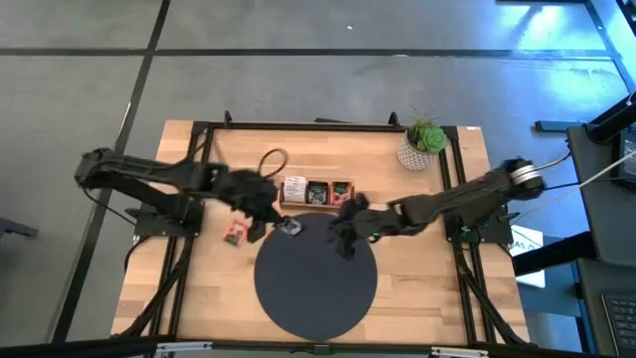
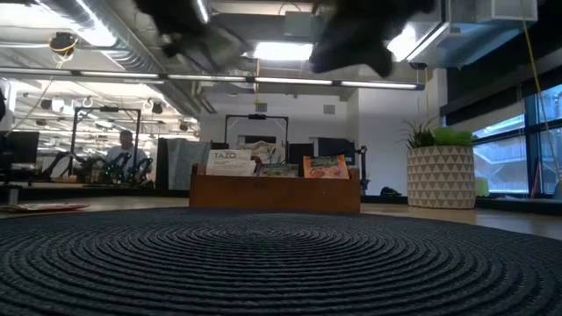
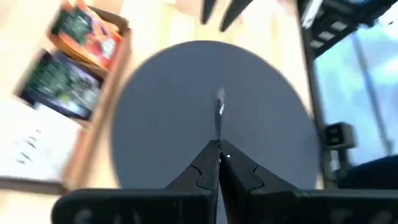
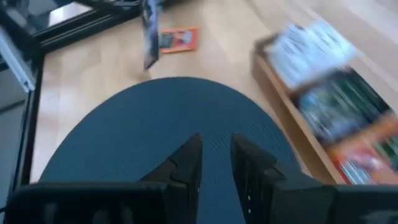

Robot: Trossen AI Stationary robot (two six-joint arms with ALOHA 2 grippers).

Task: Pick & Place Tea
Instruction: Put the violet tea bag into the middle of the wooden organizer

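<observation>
Left gripper [image 1: 281,225] above the round mat's [image 1: 316,298] far edge, jaws pinching a tea sachet [image 3: 220,107] edge-on, right gripper [image 1: 343,239] just beside it, jaws slightly spread and empty, another sachet [image 1: 236,234] on the table [image 1: 437,288] near the left jaws

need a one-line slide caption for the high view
Left gripper holds a tea sachet at the dark mat's edge; right gripper hovers opposite, below the wooden tray.
</observation>
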